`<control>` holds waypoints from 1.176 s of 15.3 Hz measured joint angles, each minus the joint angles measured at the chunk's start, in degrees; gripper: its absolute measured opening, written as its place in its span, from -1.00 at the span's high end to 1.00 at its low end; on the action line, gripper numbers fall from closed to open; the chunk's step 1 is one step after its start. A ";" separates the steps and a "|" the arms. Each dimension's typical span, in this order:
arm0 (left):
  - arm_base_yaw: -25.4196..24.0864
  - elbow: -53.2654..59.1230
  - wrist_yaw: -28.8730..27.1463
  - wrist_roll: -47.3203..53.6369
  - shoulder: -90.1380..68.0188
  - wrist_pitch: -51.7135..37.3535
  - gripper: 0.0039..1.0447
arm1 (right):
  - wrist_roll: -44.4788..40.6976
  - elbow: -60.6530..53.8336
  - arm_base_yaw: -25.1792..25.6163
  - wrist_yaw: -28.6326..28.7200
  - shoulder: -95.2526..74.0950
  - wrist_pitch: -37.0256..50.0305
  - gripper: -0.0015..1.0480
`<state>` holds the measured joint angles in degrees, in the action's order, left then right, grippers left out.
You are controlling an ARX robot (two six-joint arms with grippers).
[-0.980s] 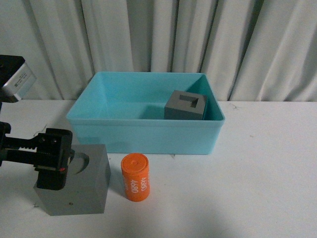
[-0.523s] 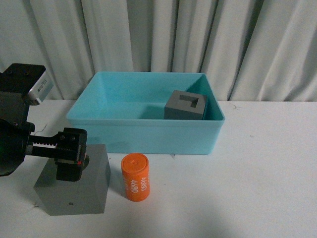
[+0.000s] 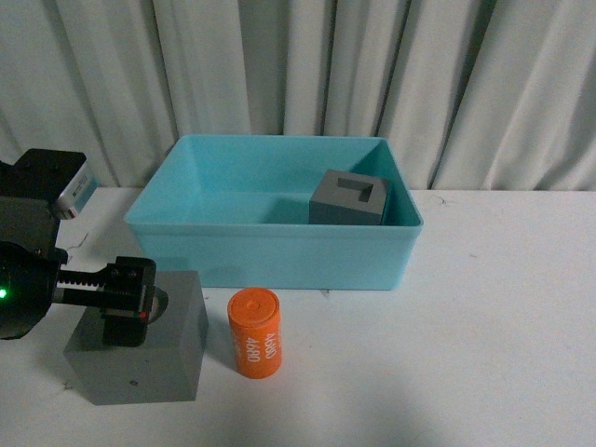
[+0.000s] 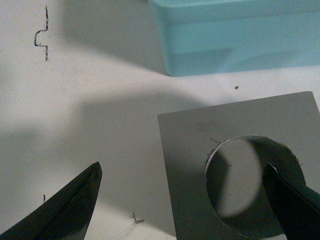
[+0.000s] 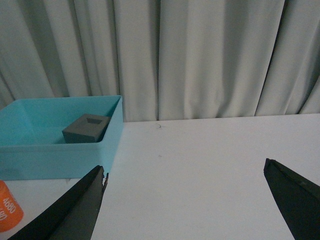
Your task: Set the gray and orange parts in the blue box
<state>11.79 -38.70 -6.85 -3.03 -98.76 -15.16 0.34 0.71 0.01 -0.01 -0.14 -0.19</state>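
left wrist view: left gripper [image 4: 181, 169] spread wide over the cube [image 4: 195, 130] with the round hole, on the table [image 4: 100, 75] near-left of the blue box [image 4: 235, 30]. step: grasp. next: lower, pinch its side wall.

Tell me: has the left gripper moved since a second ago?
Yes. The left gripper has shifted rightward over the gray cube, toward the orange cylinder.
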 joint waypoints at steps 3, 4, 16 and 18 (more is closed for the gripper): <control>0.00 0.00 0.46 0.52 -1.86 -1.25 -0.88 | -0.02 0.00 0.00 0.00 0.00 0.00 -0.87; 0.00 0.00 0.52 0.52 -2.14 -1.53 -0.88 | 0.00 0.00 0.00 0.00 0.00 0.00 -0.87; -6.95 0.48 11.34 -0.20 16.90 13.07 0.65 | -0.02 0.00 0.00 0.00 0.00 0.00 -0.87; -8.81 -5.51 13.40 -0.28 21.35 14.40 0.65 | 0.00 0.00 0.00 0.00 0.00 0.00 -0.87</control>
<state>2.98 -44.21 6.55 -3.31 -77.41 -0.75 0.34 0.71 0.01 -0.01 -0.14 -0.19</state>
